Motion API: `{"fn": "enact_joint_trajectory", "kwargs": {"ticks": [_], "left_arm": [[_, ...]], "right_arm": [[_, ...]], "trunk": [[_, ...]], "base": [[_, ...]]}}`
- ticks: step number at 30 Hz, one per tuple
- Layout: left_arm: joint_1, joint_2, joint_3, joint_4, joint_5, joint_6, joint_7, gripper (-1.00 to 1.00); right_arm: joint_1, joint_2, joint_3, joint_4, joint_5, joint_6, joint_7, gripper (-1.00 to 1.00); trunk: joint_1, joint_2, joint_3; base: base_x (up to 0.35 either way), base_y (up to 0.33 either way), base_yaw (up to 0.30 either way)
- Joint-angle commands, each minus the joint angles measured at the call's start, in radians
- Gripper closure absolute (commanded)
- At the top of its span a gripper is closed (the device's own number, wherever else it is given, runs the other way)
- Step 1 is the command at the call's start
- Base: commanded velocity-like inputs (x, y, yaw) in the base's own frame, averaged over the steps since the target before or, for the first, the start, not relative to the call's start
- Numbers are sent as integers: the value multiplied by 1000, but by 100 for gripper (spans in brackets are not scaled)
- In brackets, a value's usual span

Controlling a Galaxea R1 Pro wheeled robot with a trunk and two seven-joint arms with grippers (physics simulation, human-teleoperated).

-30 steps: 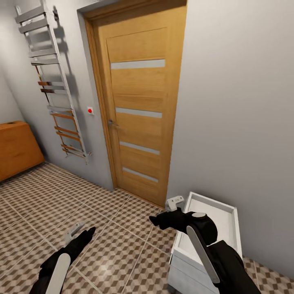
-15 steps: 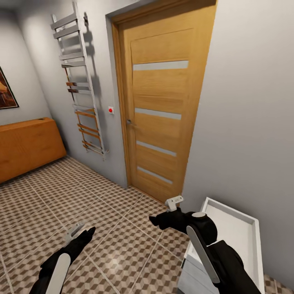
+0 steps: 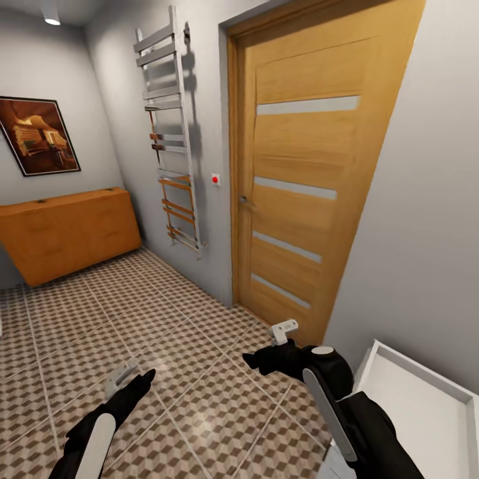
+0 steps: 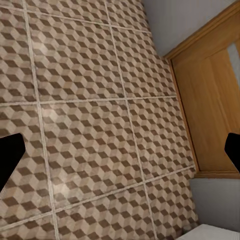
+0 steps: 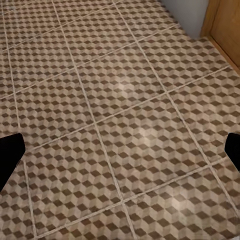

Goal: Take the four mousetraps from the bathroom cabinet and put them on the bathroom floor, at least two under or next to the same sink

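Four mousetraps: none visible on the brown, beige and white cube-patterned tiled bathroom floor [image 3: 166, 319]; none carried.
Progress: judged at the very start; all four traps left to fetch and lay down.
Cabinet: orange-tan wooden chest with flat top [image 3: 66, 233], against the far wall under a framed picture [image 3: 38, 136], well apart from both arms; tiny dark specks on its top, possibly traps, too small to tell.
Sink: none in view; white drawer unit with a rimmed tray top, just beside the right arm, near the wooden door [image 3: 313, 173].
Left gripper [image 3: 123, 376]: fingers spread, empty, above bare tiles.
Right gripper [image 3: 283, 330]: fingers spread, empty, touching nothing.
Next: approach to the chest called for.
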Motion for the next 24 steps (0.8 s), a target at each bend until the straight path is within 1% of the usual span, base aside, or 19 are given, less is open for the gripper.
{"fn": "enact_joint_trajectory", "kwargs": {"ticks": [1, 7, 17, 20, 24], "left_arm": [[0, 0, 0, 0, 0, -1, -1, -100], [0, 0, 0, 0, 0, -3, -5, -100], [0, 0, 0, 1, -1, -3, -6, -100], [0, 0, 0, 1, 0, -3, -6, -100], [0, 0, 0, 1, 0, -3, -7, -100]], "right_arm": [[0, 0, 1, 0, 0, 0, 0, -100], [0, 1, 3, 1, 1, 0, -2, -100], [0, -5, -2, 2, -1, -3, 7, -100], [0, -7, -1, 3, -1, -22, 8, -100], [0, -9, 2, 4, 0, -81, 8, -100]], "trunk": [[0, 0, 0], [0, 0, 0], [0, 0, 0], [0, 0, 0], [0, 0, 0]], "base": [[310, 120, 290], [288, 181, 290], [251, 235, 290], [244, 244, 290], [243, 244, 290]]}}
